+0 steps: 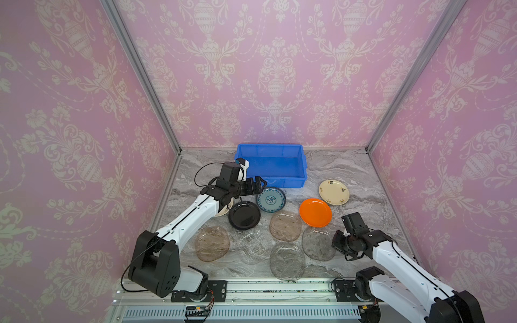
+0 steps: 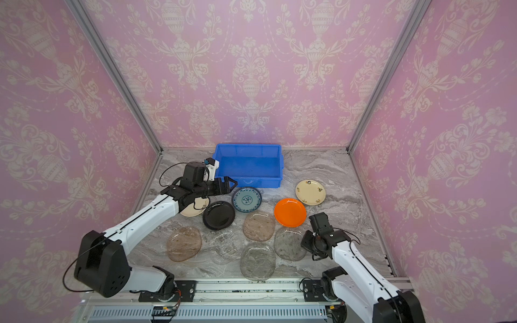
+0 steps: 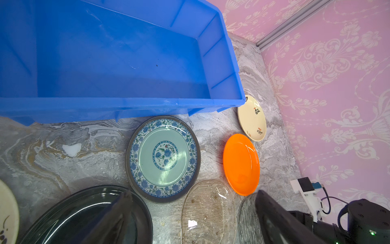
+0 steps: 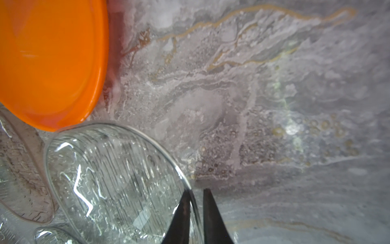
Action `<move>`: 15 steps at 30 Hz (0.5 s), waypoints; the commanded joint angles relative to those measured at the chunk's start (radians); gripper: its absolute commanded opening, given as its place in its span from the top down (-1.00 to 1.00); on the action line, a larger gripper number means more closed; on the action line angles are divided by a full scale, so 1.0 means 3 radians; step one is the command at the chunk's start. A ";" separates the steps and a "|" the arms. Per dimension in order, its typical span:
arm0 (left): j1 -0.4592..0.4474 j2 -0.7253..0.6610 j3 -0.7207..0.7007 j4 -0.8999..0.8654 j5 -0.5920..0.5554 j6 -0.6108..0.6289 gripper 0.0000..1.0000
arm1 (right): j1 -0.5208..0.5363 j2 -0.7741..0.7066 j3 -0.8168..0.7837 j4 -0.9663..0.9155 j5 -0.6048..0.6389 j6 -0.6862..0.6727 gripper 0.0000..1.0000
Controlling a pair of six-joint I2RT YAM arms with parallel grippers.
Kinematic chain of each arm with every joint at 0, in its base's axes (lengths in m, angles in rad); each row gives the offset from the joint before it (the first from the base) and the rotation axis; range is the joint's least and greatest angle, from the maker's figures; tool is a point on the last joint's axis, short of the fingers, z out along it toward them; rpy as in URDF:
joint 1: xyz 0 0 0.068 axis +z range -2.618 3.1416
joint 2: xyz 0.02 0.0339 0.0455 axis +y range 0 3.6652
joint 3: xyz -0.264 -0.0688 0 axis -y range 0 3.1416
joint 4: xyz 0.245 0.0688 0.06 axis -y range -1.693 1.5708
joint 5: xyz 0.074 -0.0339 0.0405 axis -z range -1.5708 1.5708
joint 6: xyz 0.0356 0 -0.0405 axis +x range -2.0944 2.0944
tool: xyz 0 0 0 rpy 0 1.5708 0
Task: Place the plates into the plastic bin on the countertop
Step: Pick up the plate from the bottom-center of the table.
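On grey marble countertop [image 1: 358,167], right gripper [image 4: 196,191] pinches the clear plate [image 4: 109,179] by its thin rim at 3 o'clock, likely light, stiff but slippery; left gripper [image 1: 260,183] hangs open.

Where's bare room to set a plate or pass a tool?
Free: inside the blue bin; countertop between bin and right wall, behind the cream plate; strip beside the orange plate. Crowded: centre, black plate, teal-patterned plate, translucent plates packed together.
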 commanded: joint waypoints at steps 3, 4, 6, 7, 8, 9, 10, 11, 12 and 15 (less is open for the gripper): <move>-0.0021 0.0090 0.0098 -0.0062 -0.0083 0.0095 -0.88 | 0.0018 -0.0140 -0.0022 -0.0156 0.0011 0.0076 0.90; -0.0018 0.0108 0.0118 -0.0076 -0.0070 0.0104 -0.88 | 0.0014 -0.0157 -0.0003 -0.0181 0.0018 0.0071 0.97; -0.0019 0.0143 0.0156 -0.0095 -0.0052 0.0120 -0.88 | 0.0014 -0.0162 0.0040 -0.0253 0.0032 0.0055 1.00; -0.0020 0.0156 0.0172 -0.0093 -0.0045 0.0129 -0.88 | 0.0018 -0.0163 0.0071 -0.0327 0.0058 0.0052 1.00; -0.0020 0.0167 0.0189 -0.0097 -0.0044 0.0137 -0.88 | 0.0018 -0.0167 0.0094 -0.0367 0.0060 0.0034 1.00; -0.0022 0.0171 0.0195 -0.0094 -0.0042 0.0136 -0.88 | 0.0018 -0.0184 0.0111 -0.0412 0.0055 0.0030 1.00; -0.0023 0.0178 0.0203 -0.0096 -0.0035 0.0140 -0.88 | 0.0018 -0.0209 0.0122 -0.0464 0.0050 0.0044 1.00; -0.0018 0.0184 0.0220 -0.0100 -0.0035 0.0146 -0.88 | 0.0017 -0.0243 0.0129 -0.0511 0.0028 0.0054 1.00; -0.0019 0.0192 0.0228 -0.0106 -0.0034 0.0153 -0.88 | 0.0018 -0.0275 0.0136 -0.0562 0.0015 0.0065 1.00; -0.0018 0.0195 0.0288 -0.0147 -0.0063 0.0205 -0.88 | 0.0032 -0.0465 0.0224 -0.0810 0.0014 0.0090 1.00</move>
